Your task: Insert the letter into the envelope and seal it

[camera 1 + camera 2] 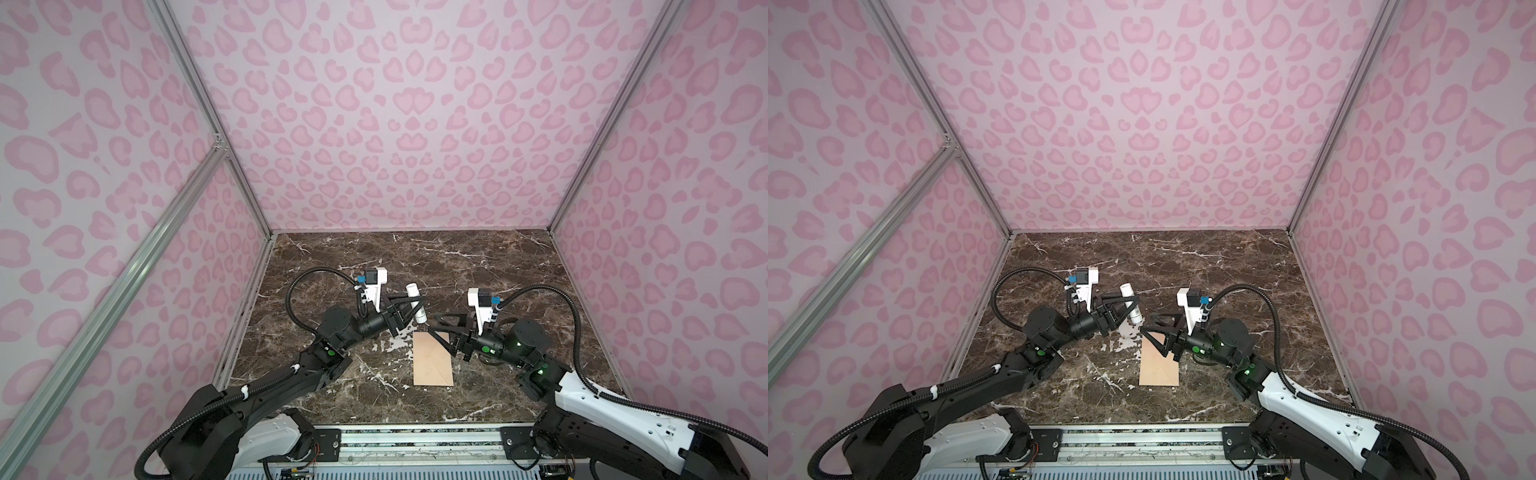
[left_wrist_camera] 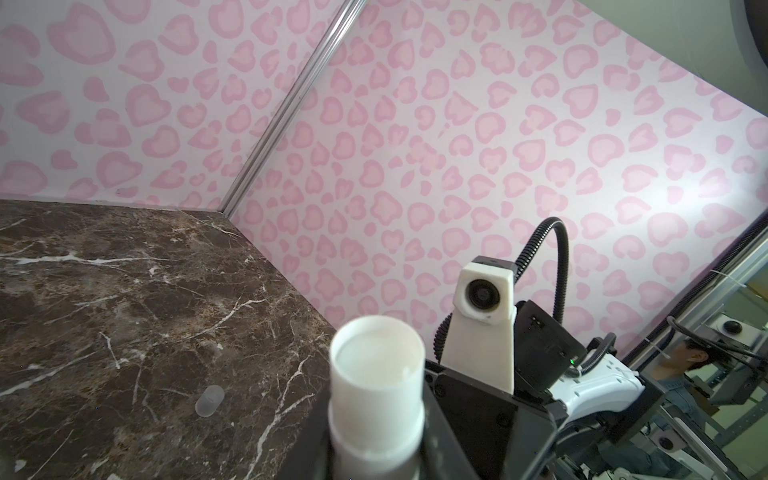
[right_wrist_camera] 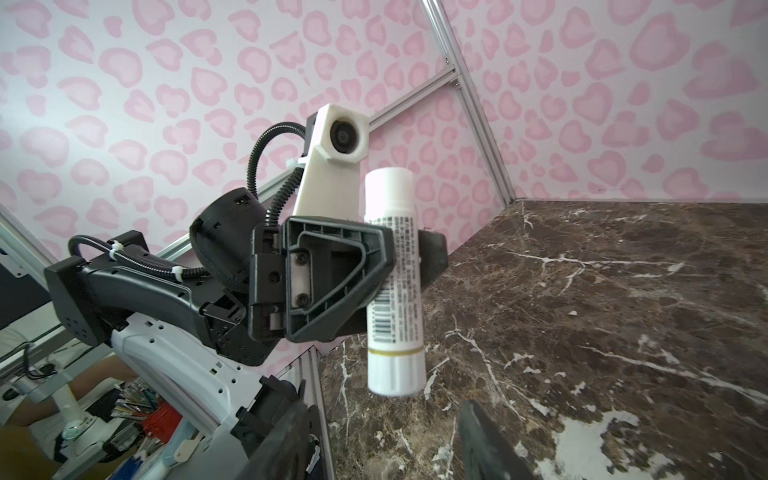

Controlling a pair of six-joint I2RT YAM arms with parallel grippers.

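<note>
Boxed in by patterned walls (image 1: 395,124) on three sides of the table (image 1: 478,266). Wide passage across the far half and along the front edge. Only a narrow gap between the glue stick (image 1: 412,290), clamped in the left gripper (image 1: 411,309), and the spread right gripper (image 1: 433,325) just over the envelope's (image 1: 433,361) far corner. Small clear cap (image 2: 210,400) lying on the marble beyond the stick, probably clear of that gap.
</note>
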